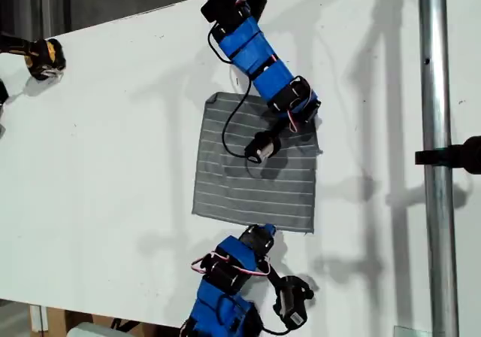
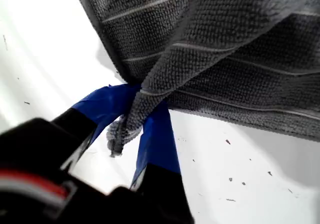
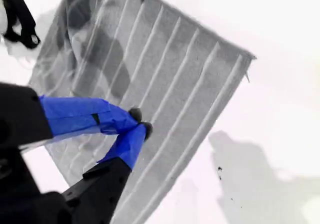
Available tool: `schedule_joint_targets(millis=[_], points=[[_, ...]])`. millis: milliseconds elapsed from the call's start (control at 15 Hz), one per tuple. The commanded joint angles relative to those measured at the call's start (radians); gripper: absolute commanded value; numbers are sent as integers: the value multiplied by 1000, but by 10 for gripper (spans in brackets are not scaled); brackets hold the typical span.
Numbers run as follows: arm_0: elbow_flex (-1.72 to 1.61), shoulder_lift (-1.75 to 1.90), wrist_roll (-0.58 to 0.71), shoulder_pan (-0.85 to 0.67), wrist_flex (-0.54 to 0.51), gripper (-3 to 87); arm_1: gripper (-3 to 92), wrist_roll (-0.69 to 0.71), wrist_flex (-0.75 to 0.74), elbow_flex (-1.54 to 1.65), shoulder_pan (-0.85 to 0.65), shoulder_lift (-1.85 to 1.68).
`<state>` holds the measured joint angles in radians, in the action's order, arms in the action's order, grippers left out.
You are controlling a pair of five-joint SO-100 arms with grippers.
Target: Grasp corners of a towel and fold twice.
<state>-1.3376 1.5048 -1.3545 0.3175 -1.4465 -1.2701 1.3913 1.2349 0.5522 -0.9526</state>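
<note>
Towel, a roughly square grey cloth with thin pale stripes (image 1: 252, 190), lies mostly flat on the white table (image 1: 113, 164), between the two arms.

My first gripper (image 2: 137, 116) is clamped on one hemmed corner (image 2: 117, 139). The blue-taped fingers (image 2: 159, 134) pinch a bunched tip of cloth and raise it off the table. From these jaws one hem runs off parallel to the stripes. The other hem runs away across them, so the whole sheet lies beyond the tips. In the exterior view this looks to be the corner hidden under the arm reaching in from the top.

My second gripper (image 3: 137, 124) has its blue-taped tips together with nothing between them. It hangs over the striped cloth, clear of it. Ahead of its tips the stripes run away to a free squared corner (image 3: 250, 57) lying flat.

Judgement: first fold not yet begun, since only one corner is held. The fold turns on my second gripper opening and taking the free corner ahead of it, the nearer one for that arm. If that corner shares a hem with the held one, the pair can then travel together along the stripes. A lopsided lift would skew the fold.
</note>
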Motion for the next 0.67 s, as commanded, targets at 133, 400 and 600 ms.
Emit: schedule_joint_targets(millis=[133,400,600], points=[[275,-127,80,84,-35,-15,-1,11,0,6,-8,6],[259,-114,46,104,-64,301,-1,11,-8,6,-3,11],[255,-121,71,97,-100,351,-1,6,-9,6,3,11]])
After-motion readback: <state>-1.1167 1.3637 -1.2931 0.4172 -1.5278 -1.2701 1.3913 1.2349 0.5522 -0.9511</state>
